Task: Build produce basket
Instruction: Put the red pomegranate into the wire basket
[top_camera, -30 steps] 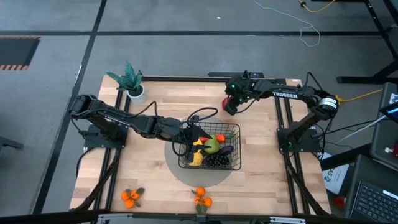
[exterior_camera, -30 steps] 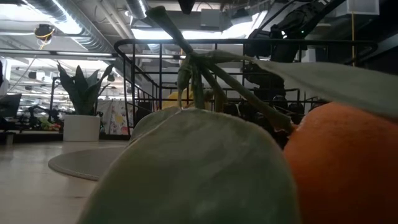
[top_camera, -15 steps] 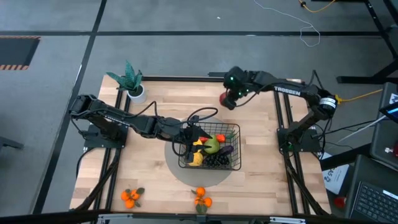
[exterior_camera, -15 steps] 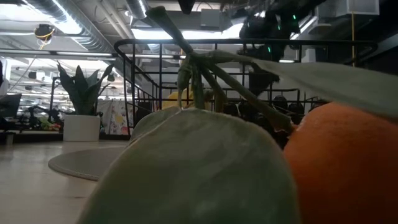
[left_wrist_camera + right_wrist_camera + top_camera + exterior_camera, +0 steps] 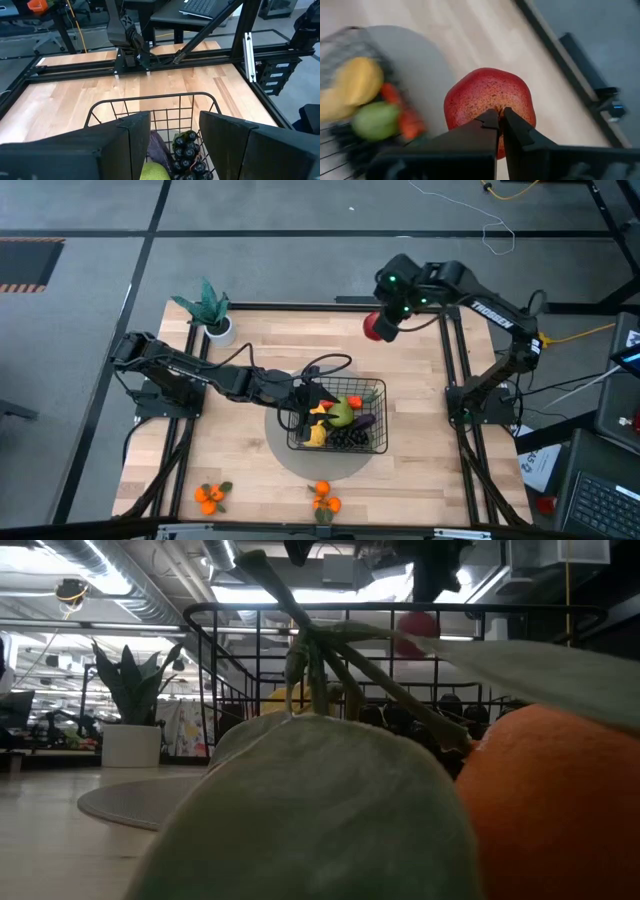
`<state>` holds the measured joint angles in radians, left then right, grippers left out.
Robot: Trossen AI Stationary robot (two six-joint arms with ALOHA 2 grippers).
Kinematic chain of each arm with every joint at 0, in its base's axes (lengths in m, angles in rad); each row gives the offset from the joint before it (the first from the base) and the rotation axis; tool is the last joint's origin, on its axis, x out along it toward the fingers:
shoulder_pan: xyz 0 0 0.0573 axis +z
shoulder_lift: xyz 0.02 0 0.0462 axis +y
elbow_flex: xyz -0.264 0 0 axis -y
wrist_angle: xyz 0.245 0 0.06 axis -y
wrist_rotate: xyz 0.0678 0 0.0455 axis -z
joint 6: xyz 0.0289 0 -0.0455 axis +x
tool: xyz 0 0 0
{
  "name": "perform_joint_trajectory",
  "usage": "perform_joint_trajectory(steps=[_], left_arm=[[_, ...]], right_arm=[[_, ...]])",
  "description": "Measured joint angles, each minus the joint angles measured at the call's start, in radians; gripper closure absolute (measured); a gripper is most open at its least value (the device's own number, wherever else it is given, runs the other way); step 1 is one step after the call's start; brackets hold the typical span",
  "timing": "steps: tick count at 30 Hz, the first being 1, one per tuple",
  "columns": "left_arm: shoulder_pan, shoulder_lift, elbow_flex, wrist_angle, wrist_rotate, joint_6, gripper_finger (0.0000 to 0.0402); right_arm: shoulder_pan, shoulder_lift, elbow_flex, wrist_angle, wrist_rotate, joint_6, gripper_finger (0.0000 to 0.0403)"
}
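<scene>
The black wire basket (image 5: 385, 420) stands on a round grey mat (image 5: 280, 445) at mid-table. It holds a green pear (image 5: 341, 415), yellow pieces, a purple eggplant and black grapes (image 5: 186, 150). My left gripper (image 5: 305, 395) is open at the basket's left rim, its fingers (image 5: 131, 140) apart over the produce; I cannot tell whether it touches the wire. My right gripper (image 5: 384, 320) is shut on a red apple (image 5: 376, 328), high above the table's far right part. The apple also shows in the low view (image 5: 415, 632). My right gripper has its two fingertips (image 5: 490, 122) almost closed together on a small part at the middle of the apple's upper face (image 5: 492, 102); the tips hide that part. The fingers point down from above. The apple hangs below them, clear of the table.
A teal plant in a white pot (image 5: 212, 315) stands at the far left corner. Two tangerine bunches with leaves (image 5: 210, 497) (image 5: 325, 500) lie near the front edge; one fills the low view (image 5: 540, 810). Bare wood lies right of the basket.
My right gripper has risen with the red apple, lifting it well clear of the table, and has drifted toward the table's far right. It has stayed shut on the apple.
</scene>
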<state>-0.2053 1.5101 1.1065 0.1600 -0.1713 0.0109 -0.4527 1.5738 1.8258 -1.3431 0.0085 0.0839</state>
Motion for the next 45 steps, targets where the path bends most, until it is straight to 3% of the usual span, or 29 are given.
perform_joint_trajectory(steps=[6,10,27,33,38,42,45], left_arm=[[0.000,0.000,0.000,0.000,0.000,0.000,0.0243],[0.000,0.000,0.000,0.000,0.000,0.000,0.0243],[0.000,0.000,0.000,-0.002,0.000,0.000,0.0243],[0.000,0.000,0.000,-0.002,0.000,0.000,0.0243],[0.000,0.000,0.000,-0.002,0.000,0.000,0.0243],[0.000,0.000,0.000,-0.002,0.000,0.000,0.0243],[0.000,0.000,0.000,-0.002,0.000,0.000,0.0243]], right_arm=[[0.057,0.000,0.145,-0.160,-0.128,0.070,0.0403],[0.114,0.000,0.199,-0.231,-0.135,0.122,0.0403],[0.394,-0.004,0.211,-0.229,-0.148,0.222,0.0403],[0.472,-0.004,0.211,-0.209,-0.067,0.266,0.0403],[0.520,-0.004,0.211,-0.147,0.001,0.396,0.0403],[0.554,-0.004,0.211,-0.133,0.141,0.546,0.0403],[0.563,-0.004,0.211,-0.139,0.153,0.656,0.0403]])
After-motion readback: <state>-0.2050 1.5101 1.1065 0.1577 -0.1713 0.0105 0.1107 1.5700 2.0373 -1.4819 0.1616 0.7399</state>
